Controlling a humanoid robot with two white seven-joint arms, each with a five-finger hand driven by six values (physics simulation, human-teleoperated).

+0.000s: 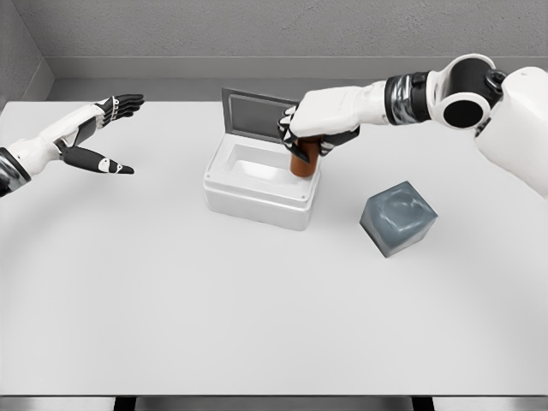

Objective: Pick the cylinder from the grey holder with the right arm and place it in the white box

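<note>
My right hand [312,128], white with dark fingers, is closed around the short reddish-brown cylinder [303,163], and I hold it by its upper part, so only the lower part of it shows under my fingers. The cylinder stands almost upright and it is over the right side of the white rectangular plastic box [257,195], at the rim; its bottom end seems to be already a little below the rim line, but I cannot tell if it touches the inside wall or the floor of the box. The grey lid of the box [257,116] is open and stands up behind the box, just beside my knuckles. My right arm comes from the upper right of the view and reaches across toward the middle of the pale grey table [257,325]. The grey cube-shaped holder [398,219] sits on the table to the right of the box and a little nearer to me, apart from it. My left hand [101,137] hovers at the far left over the table, with the fingers spread and holding nothing, well apart from the box.
</note>
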